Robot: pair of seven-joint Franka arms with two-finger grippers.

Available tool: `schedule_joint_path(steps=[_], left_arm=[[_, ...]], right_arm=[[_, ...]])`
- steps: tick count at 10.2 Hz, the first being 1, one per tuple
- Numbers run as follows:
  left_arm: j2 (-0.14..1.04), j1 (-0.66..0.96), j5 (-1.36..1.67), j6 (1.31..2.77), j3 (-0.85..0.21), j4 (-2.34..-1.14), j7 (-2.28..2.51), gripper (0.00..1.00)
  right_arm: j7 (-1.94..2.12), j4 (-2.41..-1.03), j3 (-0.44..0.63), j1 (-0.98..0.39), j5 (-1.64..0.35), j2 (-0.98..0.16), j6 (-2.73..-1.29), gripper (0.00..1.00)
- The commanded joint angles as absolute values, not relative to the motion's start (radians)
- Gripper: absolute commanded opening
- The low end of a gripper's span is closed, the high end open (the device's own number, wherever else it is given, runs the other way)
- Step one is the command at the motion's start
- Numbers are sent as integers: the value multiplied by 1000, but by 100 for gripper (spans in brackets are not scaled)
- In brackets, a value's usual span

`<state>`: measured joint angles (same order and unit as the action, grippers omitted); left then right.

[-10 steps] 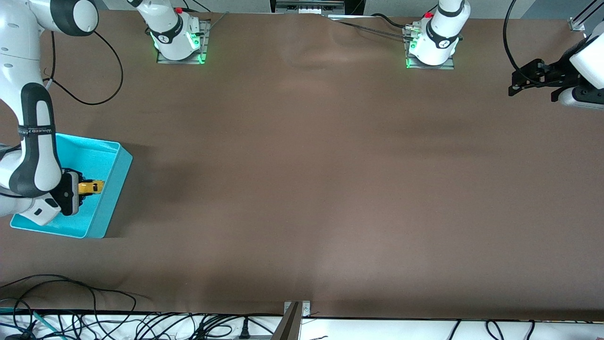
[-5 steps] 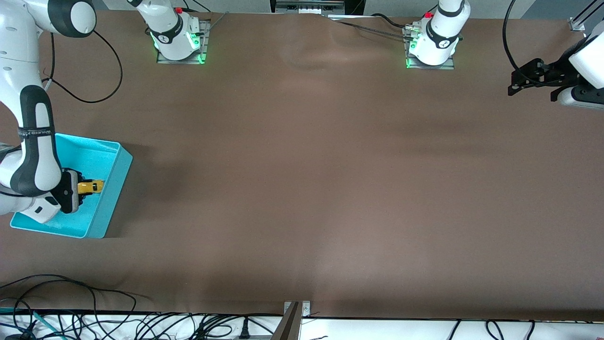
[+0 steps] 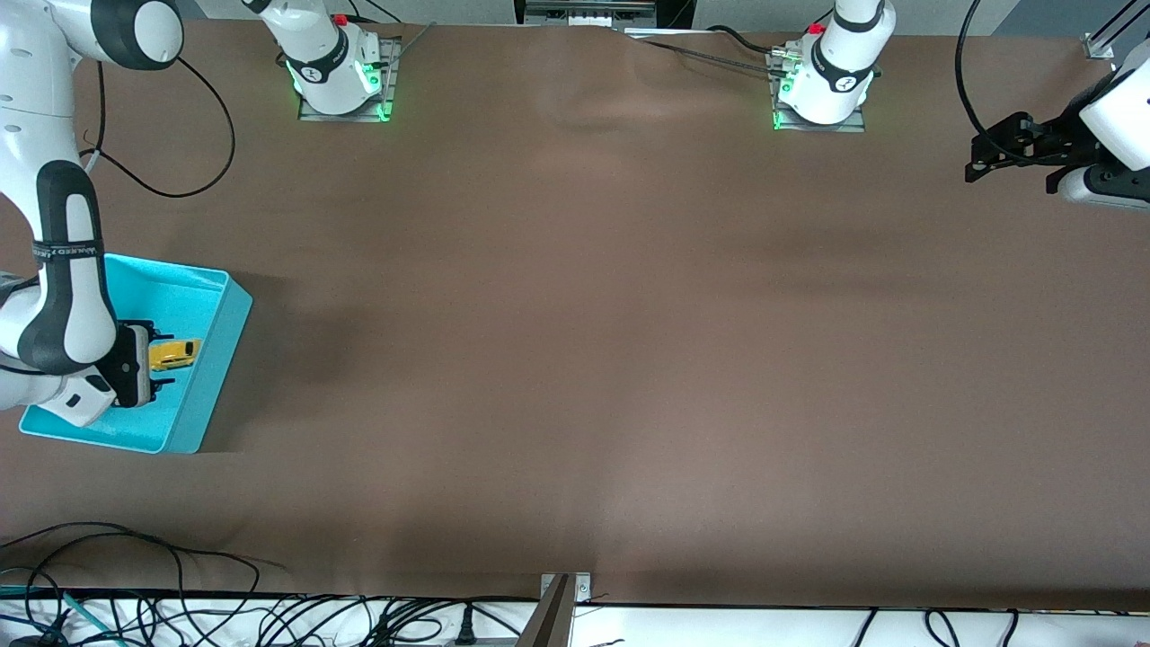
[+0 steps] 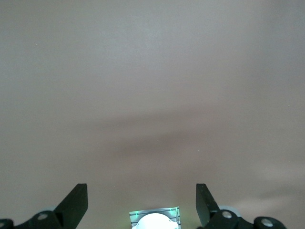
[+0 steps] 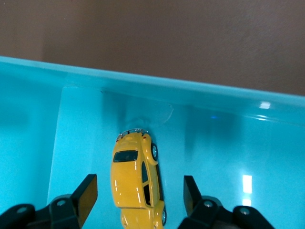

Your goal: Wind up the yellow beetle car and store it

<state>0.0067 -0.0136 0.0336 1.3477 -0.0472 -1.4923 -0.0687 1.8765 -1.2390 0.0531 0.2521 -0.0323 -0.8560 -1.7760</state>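
Observation:
The yellow beetle car (image 3: 174,353) lies in the turquoise bin (image 3: 208,359) at the right arm's end of the table, close to the bin's wall. In the right wrist view the car (image 5: 136,179) rests on the bin floor (image 5: 228,152) between the open jaws, touching neither finger. My right gripper (image 3: 154,360) is open over the bin, just above the car. My left gripper (image 3: 984,155) is open and empty, held in the air at the left arm's end of the table; its wrist view shows bare brown table (image 4: 152,95) and part of a white arm base between its fingers.
The two arm bases (image 3: 340,72) (image 3: 822,85) stand along the table's edge farthest from the front camera. A black cable (image 3: 180,171) loops near the right arm. Cables (image 3: 180,611) lie off the table edge nearest the camera.
My right gripper has opened and let go of the car, which now lies slightly tilted on the bin floor. The left arm has barely moved.

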Motion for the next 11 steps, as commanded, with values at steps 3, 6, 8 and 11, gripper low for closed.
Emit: schedule_joint_path(steps=[3, 6, 8, 11], left_arm=[[26, -14, 48, 1325, -44, -1465, -86, 100], [28, -12, 48, 1325, -44, -1465, -86, 100], [28, -14, 48, 1325, -44, -1466, -86, 100], [28, -12, 48, 1325, -44, -1465, -86, 100]], right_arm=[[1601, -1241, 45, 247, -74, -691, -1619, 94], [1390, -1243, -26, 245, -74, -586, -1609, 100], [1214, -1241, -70, 247, -81, -557, -1516, 100], [980, -1241, -110, 245, -147, -503, -1500, 100]])
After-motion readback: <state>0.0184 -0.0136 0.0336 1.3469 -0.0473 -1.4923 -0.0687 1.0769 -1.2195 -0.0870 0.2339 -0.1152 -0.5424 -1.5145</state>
